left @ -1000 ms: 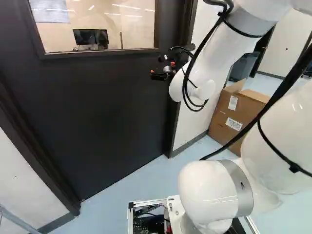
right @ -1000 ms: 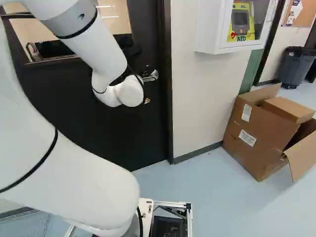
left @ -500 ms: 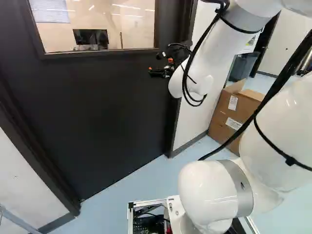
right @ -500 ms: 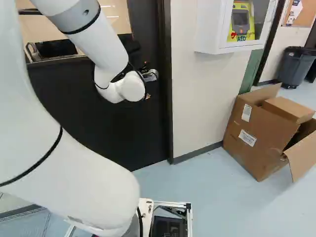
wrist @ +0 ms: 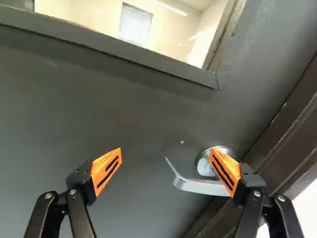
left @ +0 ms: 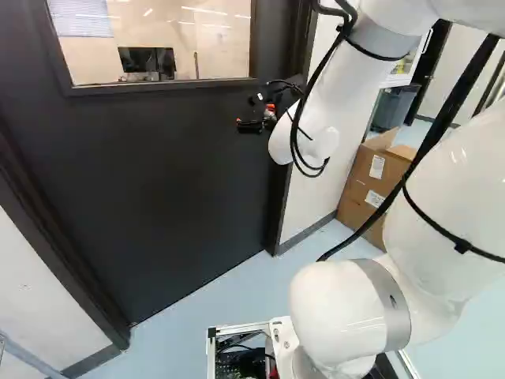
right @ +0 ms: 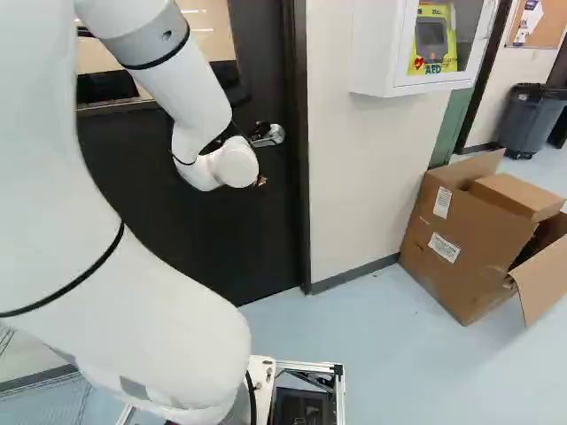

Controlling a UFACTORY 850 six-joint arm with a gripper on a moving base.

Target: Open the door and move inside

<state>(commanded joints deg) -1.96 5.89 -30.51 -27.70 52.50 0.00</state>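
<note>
The largest thing here is the dark door (left: 173, 181), which stands closed in its frame (wrist: 292, 124). If the base drives at it while the latch holds, arm and door would simply push against each other; even once unlatched, the door could swing back against the arm if pressure comes off too soon.

The white arm (right: 197, 106) rises over the base and reaches forward, its wrist (left: 308, 146) bent toward the door near the latch side. That side is a tight place: a swing too wide could knock the wrist or a finger on the frame. The black cables looped along the arm could snag in the doorway.

The window (left: 158, 43) sits above the working spot.

The gripper (wrist: 166, 161) faces the door with its two fingers spread wide and nothing pinched between them. It looks tilted relative to the window's lower edge, so a push may land unevenly.

The silver lever handle (wrist: 200, 186) lies ahead of the gripper, its free end showing in the gap and its round base partly behind one orange pad (wrist: 225, 171). Whether that pad touches it cannot be told. If the finger comes down too near the pivot, leverage would be poor and the latch might stay caught; too far toward the curved tip, and the pad could slip off.
</note>
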